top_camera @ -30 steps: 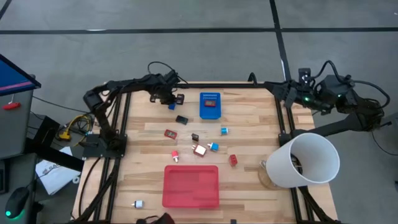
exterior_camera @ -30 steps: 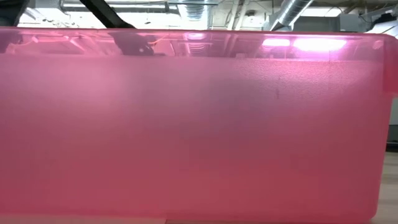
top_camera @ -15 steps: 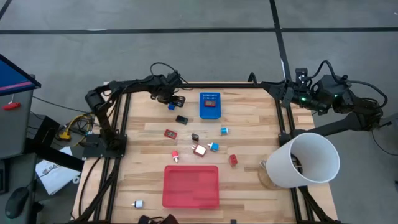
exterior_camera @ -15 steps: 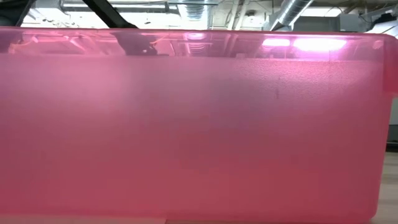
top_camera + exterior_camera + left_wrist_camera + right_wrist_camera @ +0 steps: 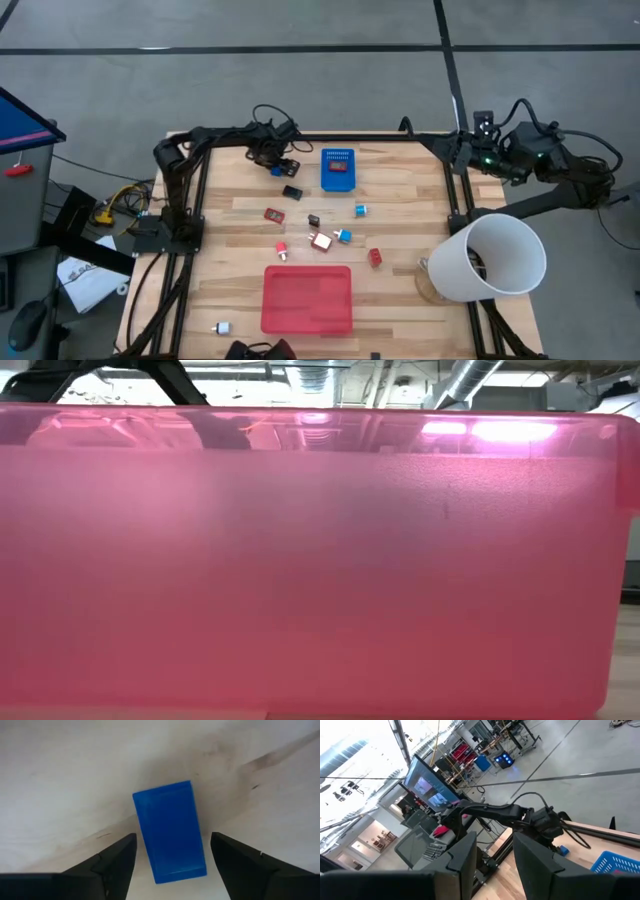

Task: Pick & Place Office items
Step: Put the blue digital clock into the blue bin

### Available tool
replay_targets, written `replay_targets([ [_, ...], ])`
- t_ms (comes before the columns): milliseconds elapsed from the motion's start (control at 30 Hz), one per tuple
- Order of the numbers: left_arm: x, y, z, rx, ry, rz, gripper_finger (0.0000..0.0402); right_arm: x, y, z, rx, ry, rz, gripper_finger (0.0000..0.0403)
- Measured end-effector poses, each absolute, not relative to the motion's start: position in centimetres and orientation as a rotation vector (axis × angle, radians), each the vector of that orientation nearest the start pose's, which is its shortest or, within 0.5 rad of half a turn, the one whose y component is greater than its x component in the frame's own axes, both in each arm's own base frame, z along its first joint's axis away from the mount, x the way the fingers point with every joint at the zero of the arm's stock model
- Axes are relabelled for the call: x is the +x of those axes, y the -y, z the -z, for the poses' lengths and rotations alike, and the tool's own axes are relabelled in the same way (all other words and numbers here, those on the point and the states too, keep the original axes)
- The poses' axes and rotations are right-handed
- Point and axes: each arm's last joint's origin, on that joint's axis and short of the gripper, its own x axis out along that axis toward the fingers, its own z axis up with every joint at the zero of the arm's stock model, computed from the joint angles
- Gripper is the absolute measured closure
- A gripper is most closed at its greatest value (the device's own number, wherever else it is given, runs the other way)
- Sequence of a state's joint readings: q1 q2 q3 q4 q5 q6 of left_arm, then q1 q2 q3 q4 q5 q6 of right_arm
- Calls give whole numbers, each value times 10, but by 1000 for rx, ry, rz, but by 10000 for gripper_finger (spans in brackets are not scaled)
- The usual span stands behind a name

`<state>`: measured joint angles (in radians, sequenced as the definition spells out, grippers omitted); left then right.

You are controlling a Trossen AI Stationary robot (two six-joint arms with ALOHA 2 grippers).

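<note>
My left gripper [image 5: 277, 163] points down at the table's far left and is open [image 5: 173, 837]. Its fingers stand on either side of a small blue block [image 5: 170, 832] that lies flat on the wood [image 5: 276, 171], and neither finger touches it. Other office items lie scattered mid-table: a black one [image 5: 292, 192], a red one [image 5: 272, 214], a blue-and-white one [image 5: 360, 210] and a white one [image 5: 321, 241]. My right gripper [image 5: 464, 152] waits raised off the table's far right corner, open [image 5: 495, 845] with nothing between its fingers.
A blue perforated bin [image 5: 338, 170] with a red piece inside stands right of my left gripper. A flat red tray [image 5: 307, 298] lies near the front edge; its wall [image 5: 320, 560] fills the low view. A big white bucket [image 5: 490, 258] stands at the right edge.
My left gripper has sunk toward the blue block and shifted slightly toward the table's right, with its arm lowering. The block has stayed in place.
</note>
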<state>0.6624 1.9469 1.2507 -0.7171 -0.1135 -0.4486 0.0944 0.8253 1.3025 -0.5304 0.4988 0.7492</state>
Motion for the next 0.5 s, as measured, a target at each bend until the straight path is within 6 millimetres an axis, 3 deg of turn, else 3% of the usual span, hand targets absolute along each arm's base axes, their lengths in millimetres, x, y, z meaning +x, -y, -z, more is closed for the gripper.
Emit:
replay_targets([
  [167,281,-224,-138,-773,-1244,-972,178,125,2,-458,726,103,404,280],
  [333,279,-224,-140,-760,-1246,-996,255,125,2,-458,726,103,404,280],
  [500,277,-223,-154,-733,-1219,-970,256,125,2,-458,723,103,404,280],
])
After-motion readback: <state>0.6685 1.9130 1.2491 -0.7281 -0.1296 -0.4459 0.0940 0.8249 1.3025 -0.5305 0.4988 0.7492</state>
